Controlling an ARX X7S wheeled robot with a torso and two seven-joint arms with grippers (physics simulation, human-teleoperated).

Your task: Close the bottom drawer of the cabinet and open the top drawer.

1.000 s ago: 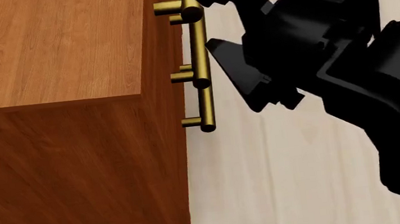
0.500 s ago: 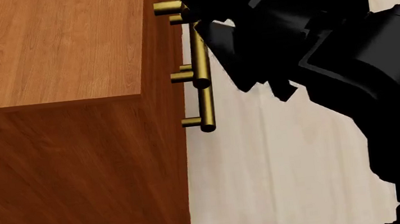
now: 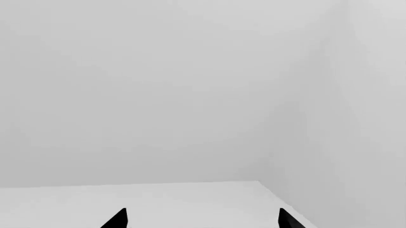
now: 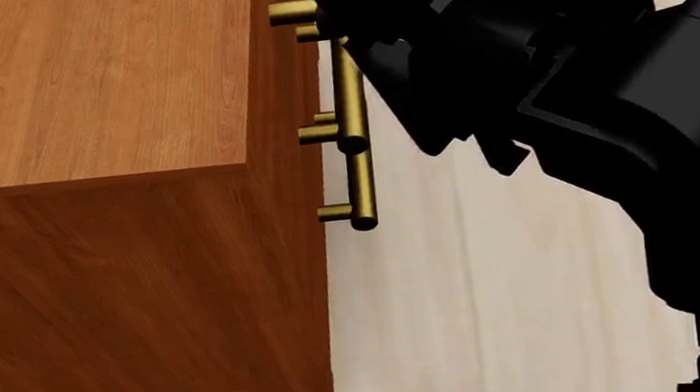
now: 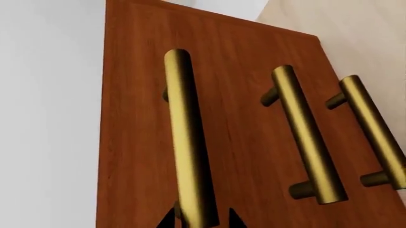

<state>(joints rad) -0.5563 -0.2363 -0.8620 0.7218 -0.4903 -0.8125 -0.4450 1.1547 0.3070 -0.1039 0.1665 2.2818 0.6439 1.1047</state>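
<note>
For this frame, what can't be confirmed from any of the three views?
- Right gripper: fingertips flank the top drawer's handle; contact cut off by the right wrist view's edge.
- Handle's far end, head view: cut off by the picture's top edge.
- Left gripper: only two tips against blank grey.

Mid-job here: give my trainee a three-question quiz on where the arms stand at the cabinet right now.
1. How many brass bar handles show on the cabinet front?
2. True or false: the left gripper is at the cabinet.
3. The right gripper has its jaws: A) either side of one handle; B) clear of all handles; C) on the cabinet's top.

Key: 1. three; 2. false; 3. A
</note>
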